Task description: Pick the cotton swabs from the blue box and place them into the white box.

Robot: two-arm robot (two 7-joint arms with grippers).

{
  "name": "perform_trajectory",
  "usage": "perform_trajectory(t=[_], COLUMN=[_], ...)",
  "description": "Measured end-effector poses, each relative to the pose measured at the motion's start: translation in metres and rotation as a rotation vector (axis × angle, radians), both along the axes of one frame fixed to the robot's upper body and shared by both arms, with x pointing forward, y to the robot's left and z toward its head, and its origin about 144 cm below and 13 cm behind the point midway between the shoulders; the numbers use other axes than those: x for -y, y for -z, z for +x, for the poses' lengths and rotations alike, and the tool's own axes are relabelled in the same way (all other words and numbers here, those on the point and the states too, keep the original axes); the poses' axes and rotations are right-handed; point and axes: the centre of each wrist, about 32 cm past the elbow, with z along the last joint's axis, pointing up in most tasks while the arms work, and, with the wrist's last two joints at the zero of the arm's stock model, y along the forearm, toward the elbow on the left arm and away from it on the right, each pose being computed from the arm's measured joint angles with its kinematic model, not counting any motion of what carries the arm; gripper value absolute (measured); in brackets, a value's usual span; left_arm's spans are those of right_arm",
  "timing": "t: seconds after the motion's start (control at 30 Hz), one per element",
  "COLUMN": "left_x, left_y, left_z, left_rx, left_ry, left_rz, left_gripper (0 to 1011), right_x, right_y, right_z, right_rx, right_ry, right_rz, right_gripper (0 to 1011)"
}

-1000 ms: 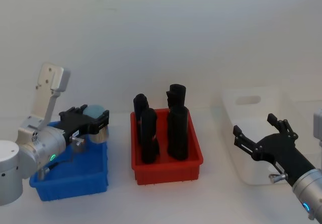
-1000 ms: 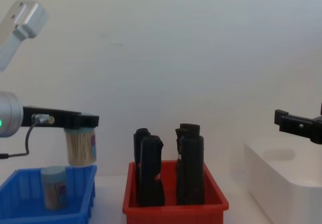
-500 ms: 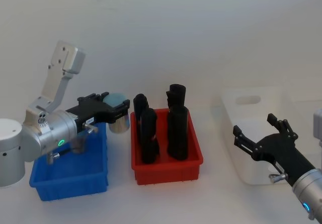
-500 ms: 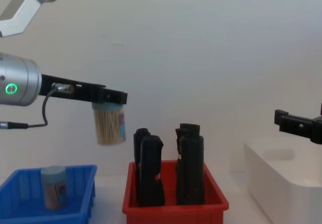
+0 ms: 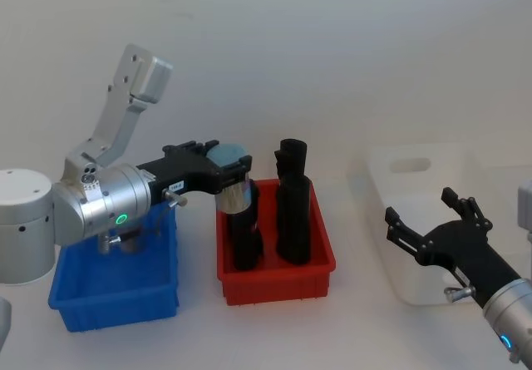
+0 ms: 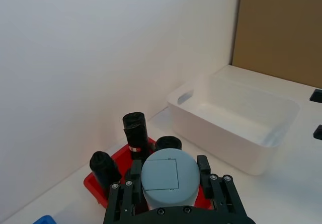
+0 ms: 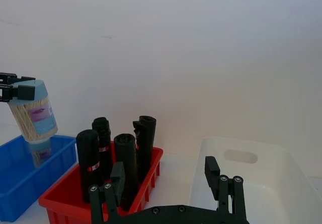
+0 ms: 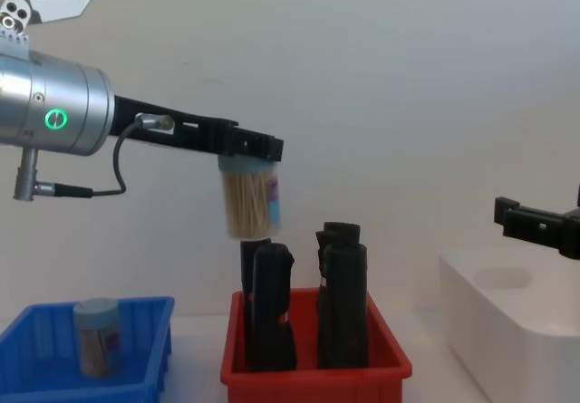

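A clear, grey-lidded cotton-swab jar (image 8: 250, 204) is being clamped by the left gripper (image 8: 249, 154) above the red plastic bin (image 8: 313, 380). From the chest, another jar (image 8: 96, 335) is being shown standing in the low blue plastic box (image 8: 91, 387). The empty right gripper (image 5: 424, 208) is being held spread near the white plastic box (image 6: 216, 133).

Obstacle: black cylinders (image 8: 343, 294) upright in red bin (image 8: 313, 378), between blue box (image 8: 91, 380) and white box (image 8: 507, 331). Cotton swabs jar (image 8: 251, 202), in left gripper (image 5: 226, 170), hangs near left cylinders' tops; clearance I cannot tell. Air above cylinders open toward white box. Right gripper (image 5: 426, 214), fingers spread, hangs at white box's near end. Wall (image 8: 408, 77) just behind bins.
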Motion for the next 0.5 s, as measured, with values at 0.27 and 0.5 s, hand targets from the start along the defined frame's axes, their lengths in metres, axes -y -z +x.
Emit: perform_trajectory(t=[0.27, 0.5], left_x=[0.0056, 0.008], left_y=[-0.0053, -0.0077], left_z=[0.0029, 0.004], left_rx=[-0.001, -0.001], left_ry=[0.047, 0.066], left_rz=[-0.003, -0.004], left_gripper=[661, 661], right_x=[0.0, 0.0], right_y=[0.0, 0.0], right_z=[0.0, 0.0], right_rx=[0.0, 0.0], right_ry=[0.0, -0.001], right_rz=[0.0, 0.0], right_gripper=[1002, 1001])
